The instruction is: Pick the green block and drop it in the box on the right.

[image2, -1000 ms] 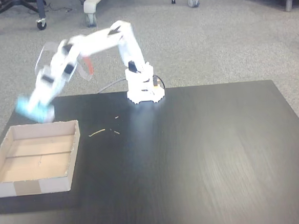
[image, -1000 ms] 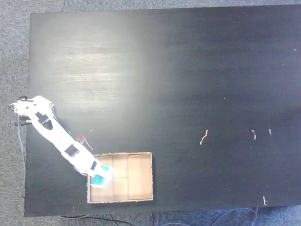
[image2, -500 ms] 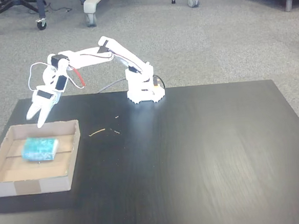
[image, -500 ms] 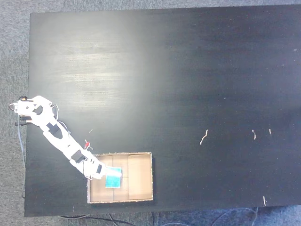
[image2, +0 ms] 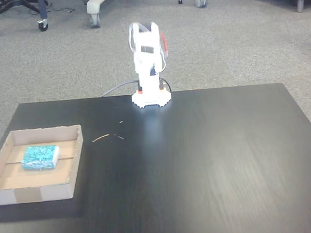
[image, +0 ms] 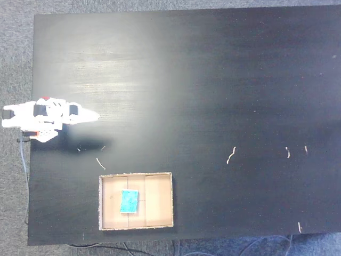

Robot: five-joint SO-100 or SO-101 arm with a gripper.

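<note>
Arm (image2: 147,58) retracted, black table (image: 213,80), grey carpet (image2: 220,42)

Black tabletop (image: 213,80), matte, faint wood grain, pale glare patch toward its upper left in the top-down fixed view. Small pale scraps (image: 230,155) scattered on it, more near the right edge (image: 287,152). Grey carpet (image2: 220,42) all round. Chair bases on castors (image2: 92,17) at the far edge of the front fixed view.

black table (image: 213,80), cardboard box (image: 160,200), scattered scraps (image: 230,155)
</note>
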